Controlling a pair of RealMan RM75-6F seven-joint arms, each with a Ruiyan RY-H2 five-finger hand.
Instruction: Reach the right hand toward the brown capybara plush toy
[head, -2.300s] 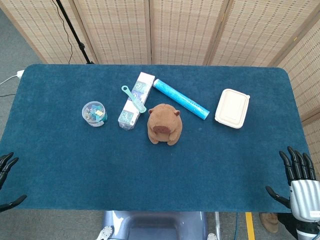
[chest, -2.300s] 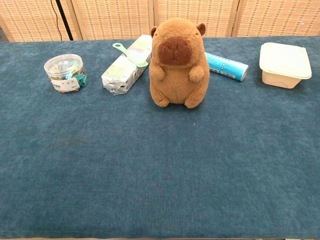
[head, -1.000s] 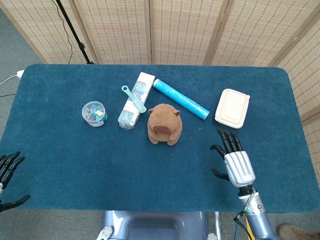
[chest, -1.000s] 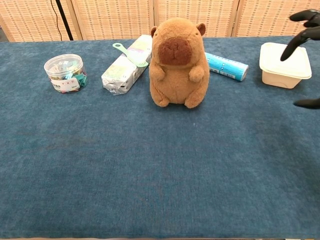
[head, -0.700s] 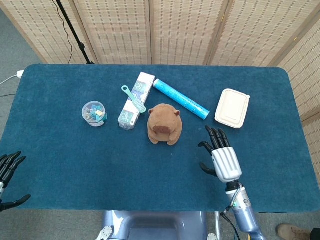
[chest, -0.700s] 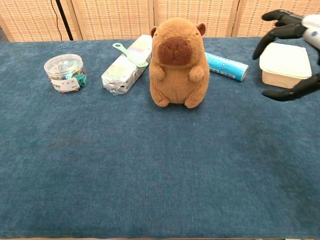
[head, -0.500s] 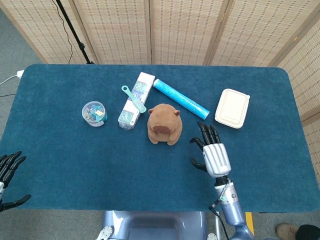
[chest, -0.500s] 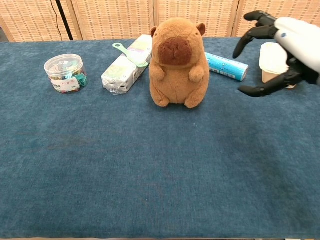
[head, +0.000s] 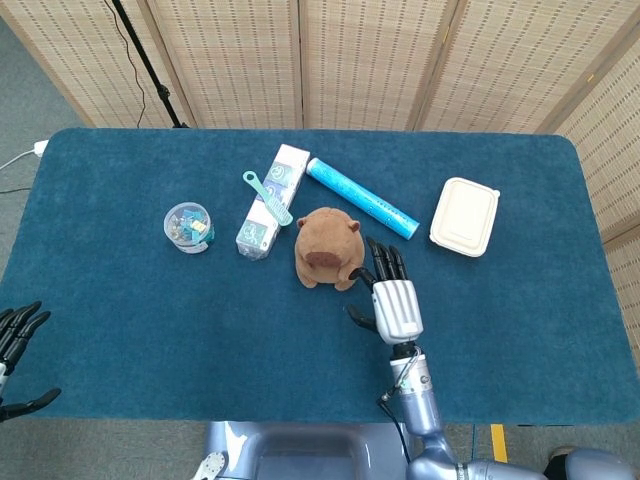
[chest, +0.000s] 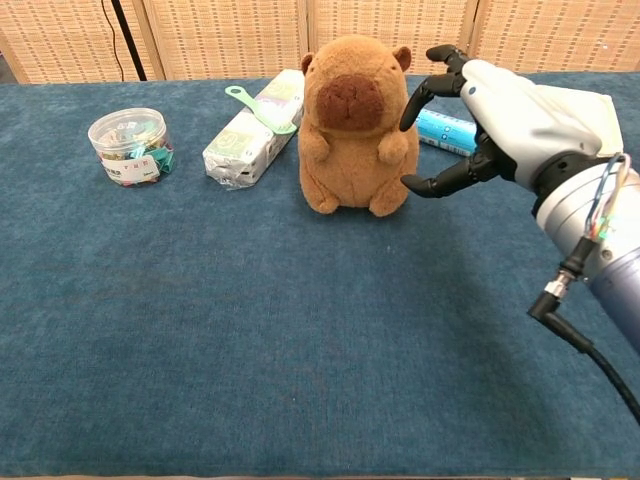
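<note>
The brown capybara plush (head: 327, 247) (chest: 352, 125) sits upright at the middle of the blue table, facing me. My right hand (head: 391, 298) (chest: 492, 115) is open just to the plush's right, its fingers spread and curved toward the toy's side. The fingertips (chest: 412, 108) are very close to the plush; I cannot tell whether they touch it. My left hand (head: 14, 352) hangs open off the table's near left corner, seen only in the head view.
Behind the plush lie a white-green box (head: 270, 202) with a green spoon (head: 266, 196) on it, and a blue tube (head: 360, 197). A clear jar (head: 187, 227) stands left. A cream lidded container (head: 465, 216) sits right, partly hidden by my hand in the chest view.
My right hand has swept left across the table from beside the cream container to right beside the plush. The left hand and all objects stayed put.
</note>
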